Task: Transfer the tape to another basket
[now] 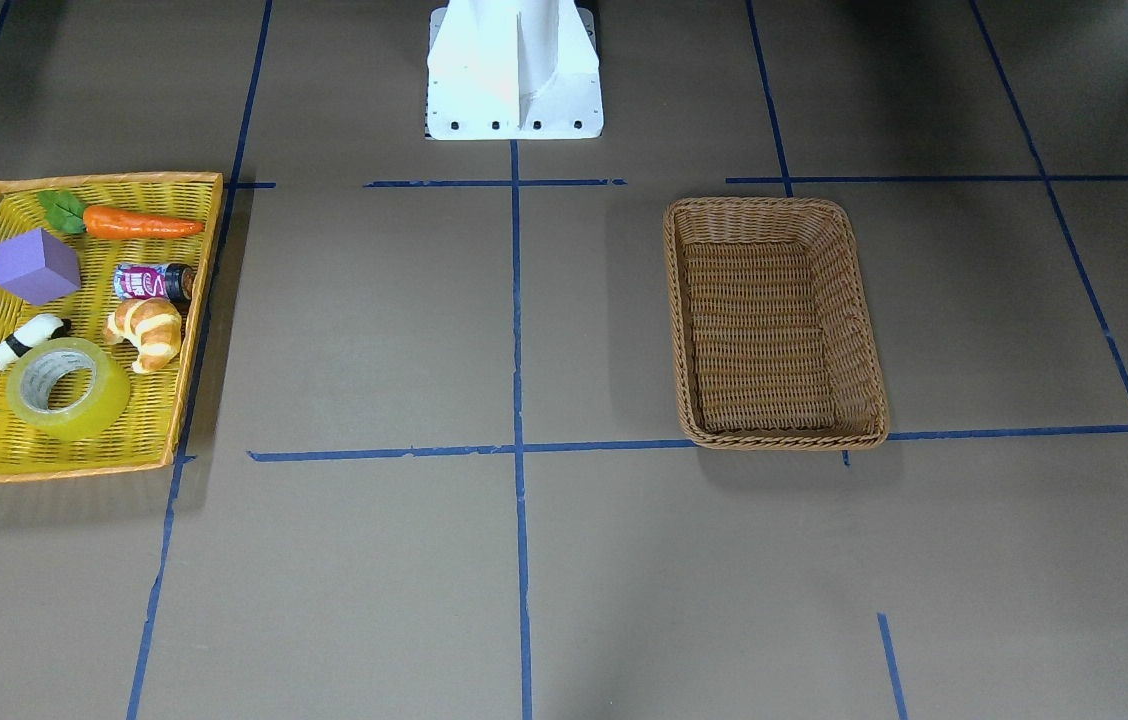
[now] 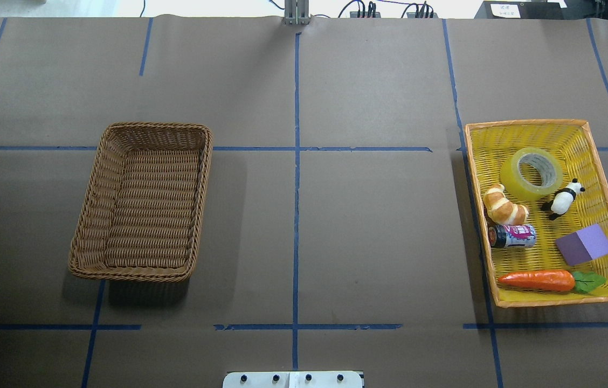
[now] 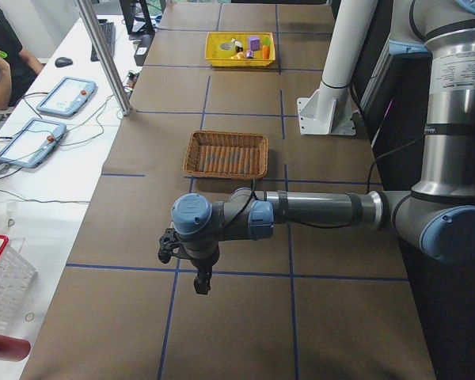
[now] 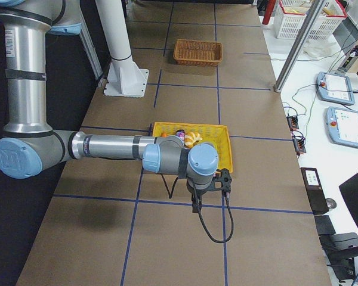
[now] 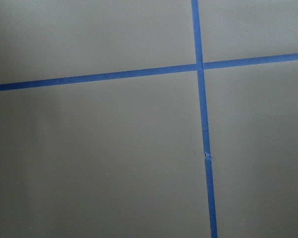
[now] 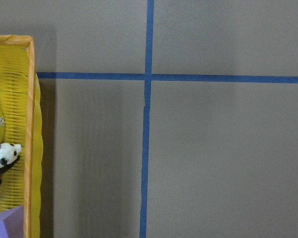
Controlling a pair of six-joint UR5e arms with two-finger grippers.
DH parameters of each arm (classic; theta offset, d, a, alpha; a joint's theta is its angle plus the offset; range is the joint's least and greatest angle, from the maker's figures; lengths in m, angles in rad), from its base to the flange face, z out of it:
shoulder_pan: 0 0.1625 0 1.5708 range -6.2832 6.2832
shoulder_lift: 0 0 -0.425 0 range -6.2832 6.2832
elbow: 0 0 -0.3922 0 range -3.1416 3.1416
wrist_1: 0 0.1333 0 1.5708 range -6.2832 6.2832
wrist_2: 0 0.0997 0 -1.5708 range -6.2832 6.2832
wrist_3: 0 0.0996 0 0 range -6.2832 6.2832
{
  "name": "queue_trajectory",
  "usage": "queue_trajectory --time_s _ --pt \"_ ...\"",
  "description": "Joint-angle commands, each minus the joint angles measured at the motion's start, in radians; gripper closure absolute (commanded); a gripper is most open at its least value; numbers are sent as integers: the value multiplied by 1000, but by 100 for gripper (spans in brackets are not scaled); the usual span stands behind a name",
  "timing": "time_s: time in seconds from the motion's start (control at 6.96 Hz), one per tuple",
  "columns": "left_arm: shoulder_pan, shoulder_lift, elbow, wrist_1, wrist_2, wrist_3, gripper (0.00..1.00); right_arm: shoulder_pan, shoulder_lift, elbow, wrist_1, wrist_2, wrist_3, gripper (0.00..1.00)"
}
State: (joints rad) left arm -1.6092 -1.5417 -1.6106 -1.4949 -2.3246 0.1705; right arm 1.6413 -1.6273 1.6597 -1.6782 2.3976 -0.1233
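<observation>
Tape (image 2: pixel 511 175) lies flat on its side, core opening upward, in the far part of the yellow woven tray (image 2: pixel 525 123) on the robot's right side of the worktop (image 2: pixel 336 242). It sits among clutter: the toy croissant (image 2: pixel 504 206) just beside it on one flank and the panda figure (image 2: pixel 564 199) close on the other, with the drink can (image 2: pixel 514 236), purple cube (image 2: pixel 584 244) and toy carrot (image 2: pixel 538 280) further along the tray. The brown wicker basket (image 2: pixel 156 126), the destination, stands well apart on the robot's left side with nothing inside it. Neither arm has reached its working area. The left gripper (image 3: pixel 182 257) hangs over bare worktop beyond the basket's outer end, and the right gripper (image 4: pixel 222 179) hangs just outside the tray's outer edge. Both show only in the side views, so whether either is released or clenched cannot be told; nothing is seen in either. Judgement: the transfer is not yet begun. The right arm is the nearer to the tape, and the flat-lying roll offers its open core and outer wall to a top-down grasp. The croissant and panda leave little margin at the sides.
</observation>
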Motion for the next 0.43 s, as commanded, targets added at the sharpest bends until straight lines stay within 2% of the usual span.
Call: queue_trajectory --time_s 0.0,0.29 --pt "0 0 -8 -1 -2 -5 0 0 13 2 0 0 1 0" --pt "0 0 -9 -1 -4 -6 0 0 18 5 0 2 1 0"
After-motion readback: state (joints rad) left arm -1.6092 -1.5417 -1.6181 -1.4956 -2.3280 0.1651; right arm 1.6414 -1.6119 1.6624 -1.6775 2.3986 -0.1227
